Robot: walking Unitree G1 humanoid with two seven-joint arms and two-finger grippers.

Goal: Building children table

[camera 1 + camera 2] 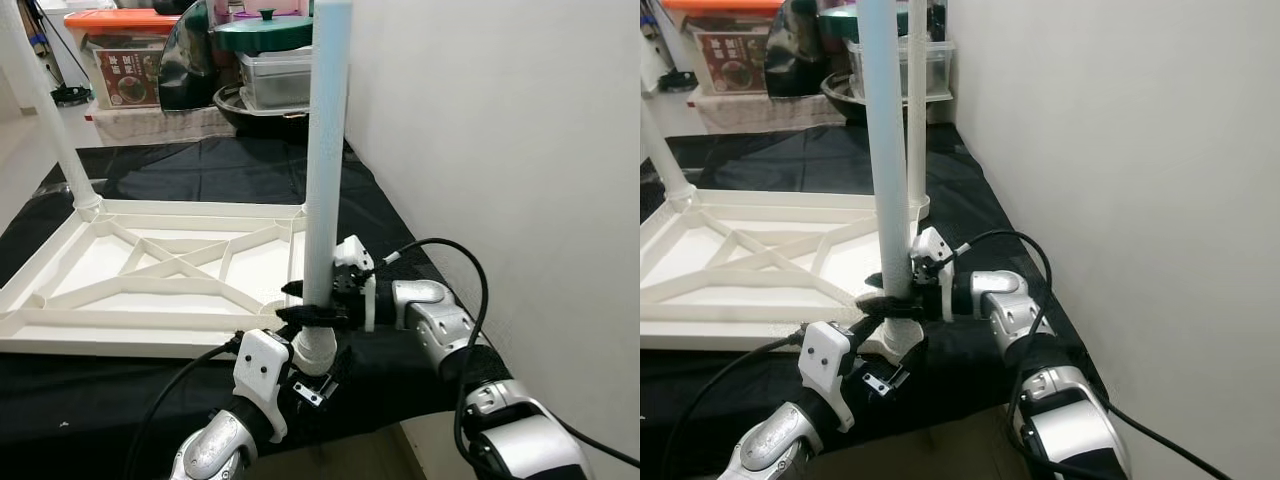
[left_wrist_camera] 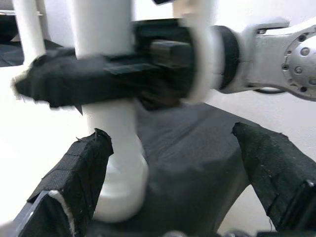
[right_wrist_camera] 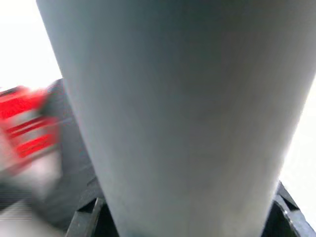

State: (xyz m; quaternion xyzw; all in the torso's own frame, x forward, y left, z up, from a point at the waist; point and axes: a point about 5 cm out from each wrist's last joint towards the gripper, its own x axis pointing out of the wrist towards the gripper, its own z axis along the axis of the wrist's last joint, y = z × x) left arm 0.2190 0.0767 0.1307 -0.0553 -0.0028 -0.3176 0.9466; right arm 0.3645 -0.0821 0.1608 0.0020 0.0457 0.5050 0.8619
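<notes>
at the near right corner of the upturned white tabletop [image 1: 150, 270], a white leg [image 1: 325, 180] stands upright in its socket.
right claw [image 1: 305, 303] clamps the leg low down; left claw [image 2: 168, 182] sits below, spread wide about the leg's base. left wrist view shows that gap; right wrist view shows the leg between dark fingers [image 3: 86, 217]; black cloth [image 1: 200, 170] lies beneath.

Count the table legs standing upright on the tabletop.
3. One at the near right corner, gripped by the right claw; one at the far right corner; one at the far left corner. Near left corner is out of frame.
</notes>
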